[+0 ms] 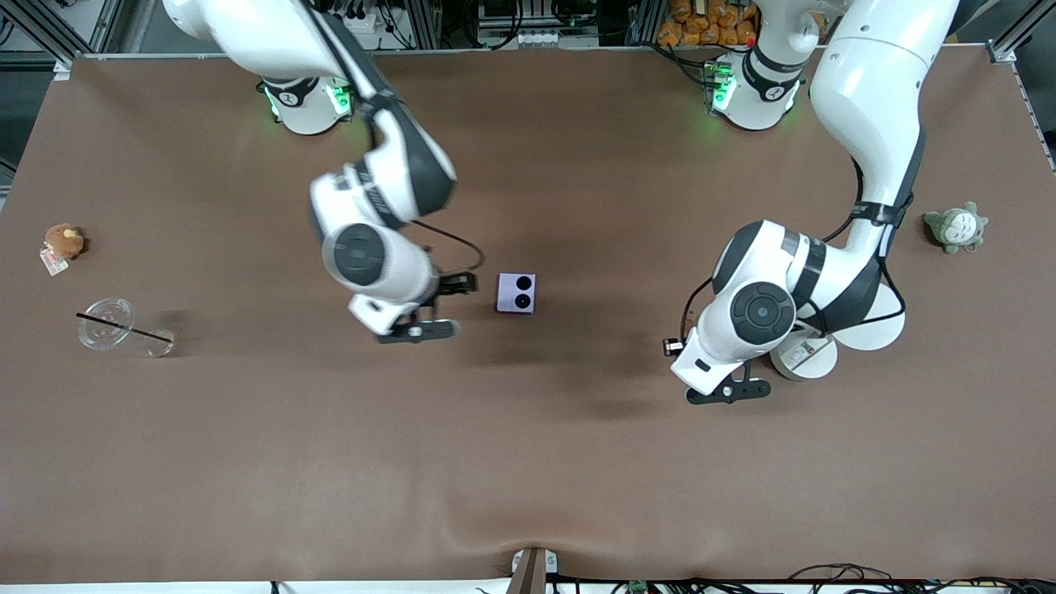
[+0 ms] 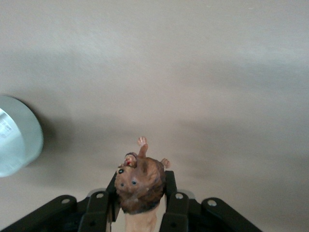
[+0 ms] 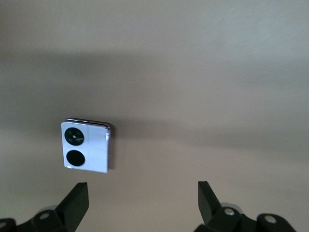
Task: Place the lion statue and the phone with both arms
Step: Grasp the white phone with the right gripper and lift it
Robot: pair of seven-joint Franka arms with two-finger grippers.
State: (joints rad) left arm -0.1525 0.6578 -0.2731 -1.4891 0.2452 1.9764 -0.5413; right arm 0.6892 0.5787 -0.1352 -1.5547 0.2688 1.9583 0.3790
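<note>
Your left gripper (image 2: pixel 140 212) pinches the hard, light lion statue (image 2: pixel 140 183) by its body – your right gripper (image 3: pixel 140 203) hangs open beside the phone (image 1: pixel 516 293), slick and flat on the counter (image 1: pixel 528 462) – grip its edges.

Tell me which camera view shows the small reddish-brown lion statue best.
The left wrist view: the small reddish-brown lion statue fills the lower middle, head toward the camera, clamped between the left end effector fingers. The front view hides it under the left arm's wrist. The right wrist view does not show it.
</note>
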